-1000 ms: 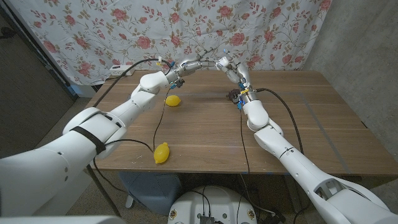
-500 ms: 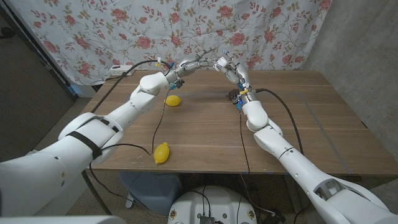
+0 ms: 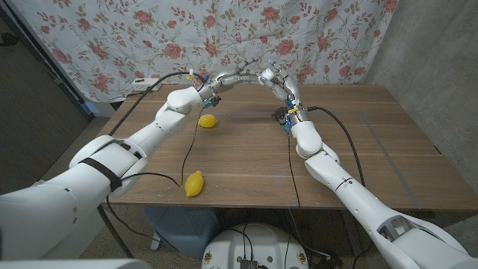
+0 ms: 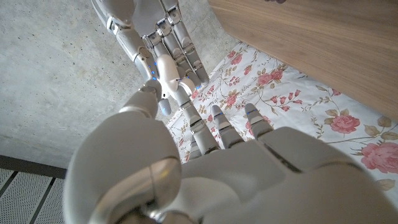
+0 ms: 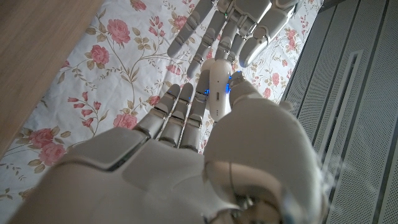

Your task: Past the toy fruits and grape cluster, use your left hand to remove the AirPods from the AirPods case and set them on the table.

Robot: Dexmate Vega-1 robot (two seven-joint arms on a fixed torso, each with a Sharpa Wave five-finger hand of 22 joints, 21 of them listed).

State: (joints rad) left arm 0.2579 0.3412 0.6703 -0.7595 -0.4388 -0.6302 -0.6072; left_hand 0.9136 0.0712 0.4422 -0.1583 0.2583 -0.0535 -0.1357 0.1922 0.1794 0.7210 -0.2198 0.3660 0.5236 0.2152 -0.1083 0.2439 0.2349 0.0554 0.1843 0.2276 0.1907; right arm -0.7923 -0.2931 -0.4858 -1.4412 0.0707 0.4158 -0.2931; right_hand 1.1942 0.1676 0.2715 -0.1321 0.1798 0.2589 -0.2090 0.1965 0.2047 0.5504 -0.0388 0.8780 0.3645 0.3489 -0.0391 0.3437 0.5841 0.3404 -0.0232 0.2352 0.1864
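wooden table (image 3: 246,161), floral curtain (image 3: 149,37) behind

Looks like a makeshift lab / test room, not a home. Bare concrete wall (image 3: 426,37) on one side w/ a rose-print cloth (image 3: 187,30) hung as backdrop behind the wooden surface (image 3: 246,161). Power strip (image 3: 143,83) at the far edge, black cables (image 3: 193,142) trailing across the wood. Dark panel (image 3: 37,97) at the other side. Two toy lemons (image 3: 195,183) as props.
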